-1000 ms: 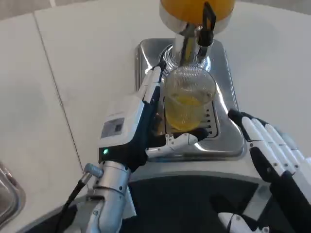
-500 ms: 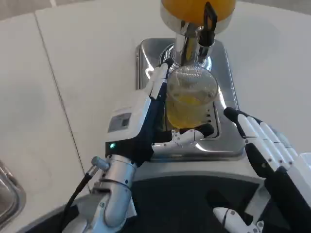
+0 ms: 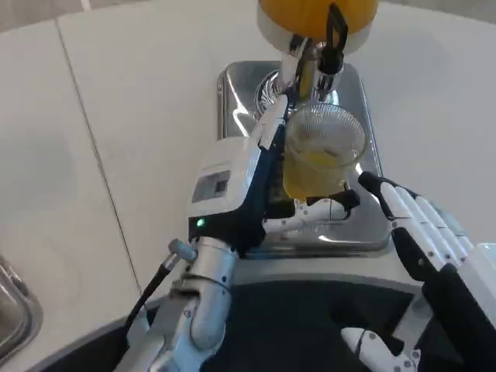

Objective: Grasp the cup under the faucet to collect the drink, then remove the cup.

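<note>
Head view: our left hand (image 3: 246, 182) is closing around the clear plastic cup (image 3: 322, 161), fingers along its near-left side and the thumb (image 3: 322, 211) curving under its base at about 6 o'clock. The cup holds orange drink in its lower part and appears tilted slightly toward 3 o'clock. It sits over the steel drip tray (image 3: 232, 89), just at 6 o'clock of the faucet (image 3: 308, 66), whose black lever (image 3: 334, 31) stands at 12 o'clock from the cup rim. Above the faucet we note the orange-filled dispenser tank (image 3: 310, 12). Our right hand (image 3: 434, 236) lies released, fingers straight and apart, at 4 o'clock of the cup, fingertips near the tray's right edge, holding nothing. White table (image 3: 116, 116) all round; a metal object's edge (image 3: 12, 310) at the frame's 8 o'clock.
</note>
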Robot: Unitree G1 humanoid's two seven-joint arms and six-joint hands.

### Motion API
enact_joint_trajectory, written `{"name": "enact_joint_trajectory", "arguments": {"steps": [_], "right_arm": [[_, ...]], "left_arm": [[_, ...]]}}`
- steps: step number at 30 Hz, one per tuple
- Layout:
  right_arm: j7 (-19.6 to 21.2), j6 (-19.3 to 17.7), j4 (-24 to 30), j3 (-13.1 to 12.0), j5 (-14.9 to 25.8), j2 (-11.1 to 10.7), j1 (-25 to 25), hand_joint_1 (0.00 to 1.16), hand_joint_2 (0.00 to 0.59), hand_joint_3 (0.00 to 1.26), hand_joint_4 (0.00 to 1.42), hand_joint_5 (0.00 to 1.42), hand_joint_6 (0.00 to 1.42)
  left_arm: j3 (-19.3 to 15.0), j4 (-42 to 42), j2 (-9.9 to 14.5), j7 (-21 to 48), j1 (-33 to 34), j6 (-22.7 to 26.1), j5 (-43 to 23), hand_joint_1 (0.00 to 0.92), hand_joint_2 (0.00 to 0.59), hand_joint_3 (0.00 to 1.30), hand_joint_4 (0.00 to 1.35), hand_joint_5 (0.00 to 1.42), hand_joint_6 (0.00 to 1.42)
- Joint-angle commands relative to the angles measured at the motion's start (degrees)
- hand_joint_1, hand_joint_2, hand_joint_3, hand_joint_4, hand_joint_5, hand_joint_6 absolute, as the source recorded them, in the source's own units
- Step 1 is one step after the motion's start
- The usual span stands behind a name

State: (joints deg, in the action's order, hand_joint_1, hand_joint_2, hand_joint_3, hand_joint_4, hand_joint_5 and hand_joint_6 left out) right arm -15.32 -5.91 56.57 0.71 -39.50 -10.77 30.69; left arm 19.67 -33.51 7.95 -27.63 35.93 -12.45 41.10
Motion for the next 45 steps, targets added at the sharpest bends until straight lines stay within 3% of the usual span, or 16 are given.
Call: {"name": "enact_joint_trajectory", "arguments": {"steps": [1,3,8,12,13,16,18,26,32,35,45], "right_arm": [[-0.7,1.3,0.6,-0.6,0.8,0.2,0.1,0.36,0.408,0.00,0.00,0.00,0.00],[-0.9,1.8,0.9,-0.7,1.0,0.2,0.1,0.36,0.408,0.00,0.00,0.00,0.00],[-1.8,3.3,1.4,-1.1,1.1,0.2,-0.6,0.36,0.410,0.00,0.00,0.00,0.00],[-2.3,4.9,1.4,-1.5,1.2,0.3,-1.5,0.36,0.412,0.00,0.00,0.00,0.00],[-2.5,5.2,1.4,-1.6,1.2,0.2,-1.7,0.36,0.413,0.00,0.00,0.00,0.00],[-2.8,5.9,1.5,-2.1,1.0,0.1,-2.1,0.36,0.413,0.00,0.00,0.00,0.00],[-3.0,6.5,1.6,-2.3,1.1,0.2,-2.1,0.37,0.411,0.00,0.00,0.00,0.00],[-3.9,7.9,1.4,-2.3,0.9,-0.1,-3.0,0.38,0.407,0.00,0.00,0.00,0.00],[-4.4,8.5,0.7,-1.2,0.7,-0.1,-4.3,0.38,0.406,0.00,0.00,0.00,0.00],[-4.4,8.5,0.4,-1.0,0.7,-0.1,-4.9,0.38,0.406,0.00,0.00,0.00,0.00],[-4.2,7.8,0.4,-0.5,1.2,-0.3,-4.5,0.40,0.398,0.00,0.00,0.00,0.00]], "left_arm": [[1.7,-1.6,-1.8,-1.3,0.7,2.6,1.0,0.276,0.039,0.11,0.16,0.51,0.59],[2.0,-2.0,-2.4,-2.1,1.2,4.0,1.0,0.291,0.039,0.15,0.21,0.57,0.66],[2.5,-2.6,-4.2,-3.3,1.6,5.7,0.2,0.357,0.041,0.35,0.49,0.82,1.02],[3.2,-2.0,-5.9,-4.1,1.2,6.5,0.3,0.420,0.038,0.57,0.74,1.04,1.29],[3.4,-1.7,-6.4,-4.9,0.9,6.7,0.6,0.443,0.041,0.68,0.82,1.13,1.37],[3.4,-0.9,-7.7,-7.8,0.0,6.4,0.5,0.513,0.054,0.94,1.10,1.37,1.42],[3.0,-0.6,-8.3,-8.8,-0.3,6.0,-0.3,0.525,0.057,1.04,1.20,1.42,1.42],[1.1,0.8,-8.5,-9.4,-0.6,4.7,-2.9,0.582,0.071,1.14,1.27,1.42,1.42],[-0.9,4.3,-6.9,-8.9,-1.6,4.2,-3.9,0.618,0.027,1.15,1.27,1.42,1.42],[-2.1,6.2,-4.9,-8.3,-2.8,4.0,-4.0,0.647,0.001,1.15,1.26,1.42,1.42],[-4.1,11.4,1.1,-7.7,-7.3,3.5,-4.0,0.688,0.000,1.14,1.24,1.42,1.42]]}}
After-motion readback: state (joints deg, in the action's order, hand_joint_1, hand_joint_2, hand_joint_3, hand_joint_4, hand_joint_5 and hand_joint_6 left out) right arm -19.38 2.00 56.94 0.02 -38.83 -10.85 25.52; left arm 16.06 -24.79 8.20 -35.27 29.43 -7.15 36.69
